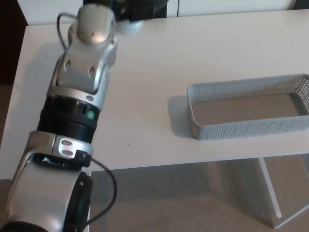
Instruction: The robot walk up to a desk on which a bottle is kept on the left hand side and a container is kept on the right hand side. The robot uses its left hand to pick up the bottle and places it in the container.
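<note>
Arm (pixel 77 96) running up the left of the frame over the desk (pixel 159 63), hand (pixel 137 8) and bottle (pixel 129 26) at the top edge, basket (pixel 248 112) at the right on the desk's near side

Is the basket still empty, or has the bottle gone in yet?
Empty. The basket shows only its bare floor. The left robot hand is at the picture's top edge, away from the basket; only the bottle base shows there.

White desk (pixel 159 72) fills most of view. White desk leg (pixel 270 193) slants down at lower right. Tan floor (pixel 193 198) shows under desk. White wall panels (pixel 231 6) run along top edge. Dark strip (pixel 9 43) stands at far left beside desk.
</note>
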